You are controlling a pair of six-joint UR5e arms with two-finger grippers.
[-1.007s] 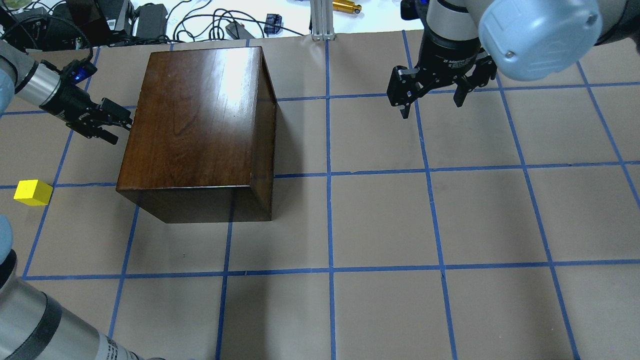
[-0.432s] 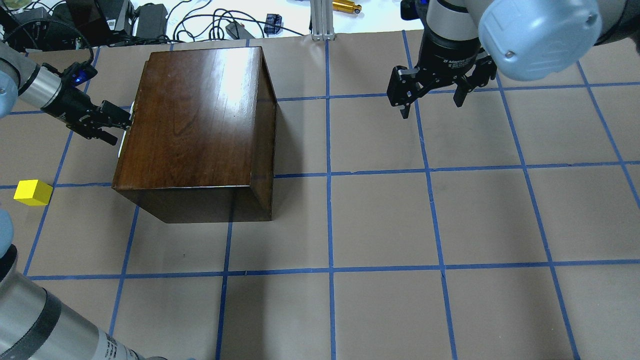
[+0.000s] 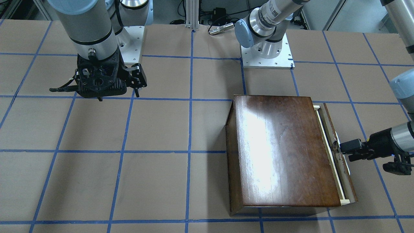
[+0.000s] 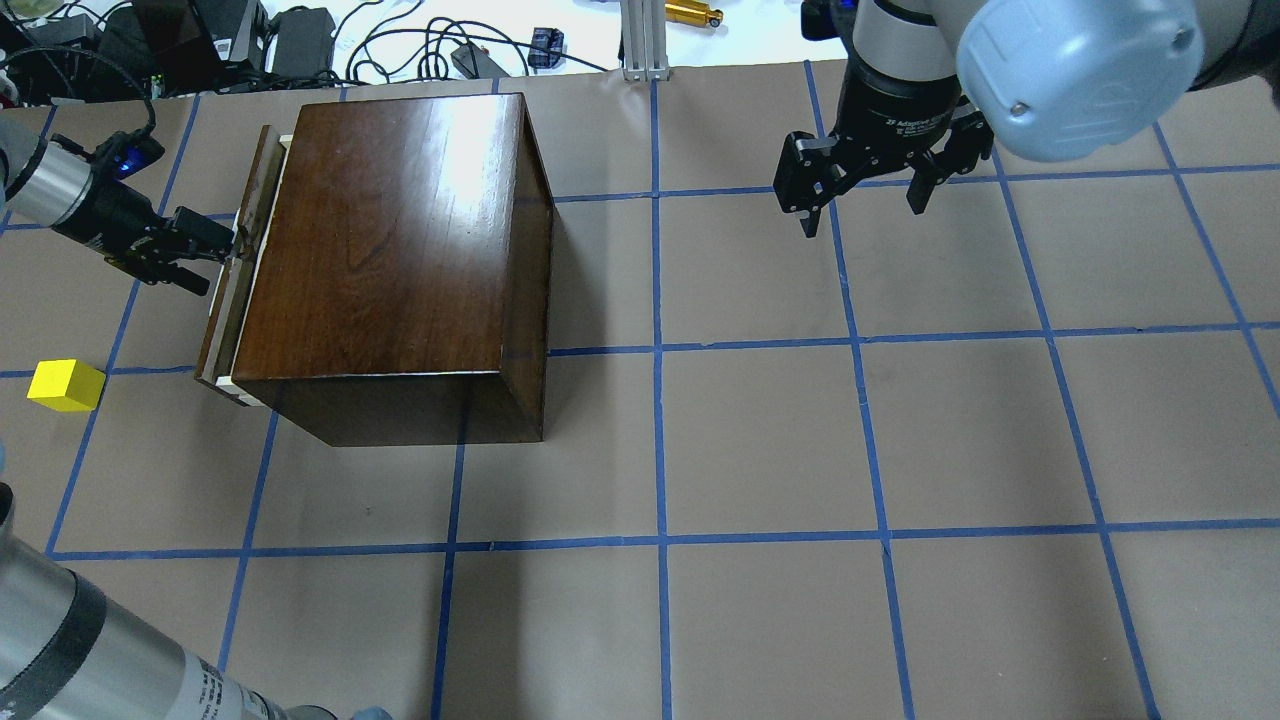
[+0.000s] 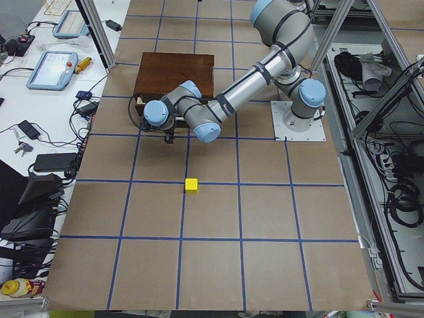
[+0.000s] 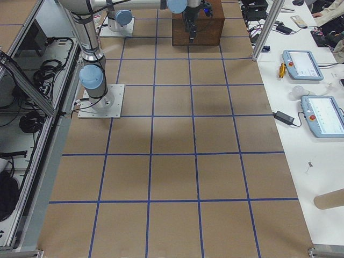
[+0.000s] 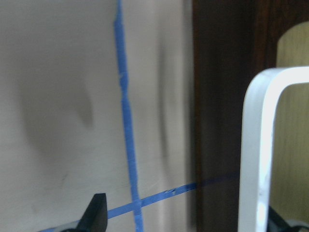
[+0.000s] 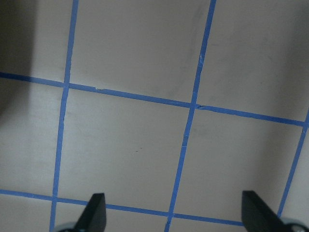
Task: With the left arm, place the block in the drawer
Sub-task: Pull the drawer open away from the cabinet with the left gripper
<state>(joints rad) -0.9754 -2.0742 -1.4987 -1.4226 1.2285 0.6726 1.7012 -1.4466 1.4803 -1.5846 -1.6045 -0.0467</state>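
Note:
The yellow block (image 4: 66, 385) lies on the table left of the box and well in from the table's left edge; it also shows in the exterior left view (image 5: 191, 185). The dark-brown box (image 4: 400, 240) has its drawer (image 4: 238, 265) slid out a little on its left side, with a thin strip of pale rim (image 3: 327, 147) showing. My left gripper (image 4: 205, 255) is at the drawer front, jaws apart. The white handle (image 7: 256, 154) rests by one fingertip. My right gripper (image 4: 863, 215) hangs open and empty above the far right of the table.
Cables and power bricks (image 4: 300, 40) lie beyond the table's far edge, beside an aluminium post (image 4: 640, 40). Teach pendants (image 5: 50, 69) sit on the side bench. Blue tape lines cross the brown table cover.
My left gripper has moved left from the box and the drawer front has come out with it, baring a pale strip. The block and the right arm have not moved.

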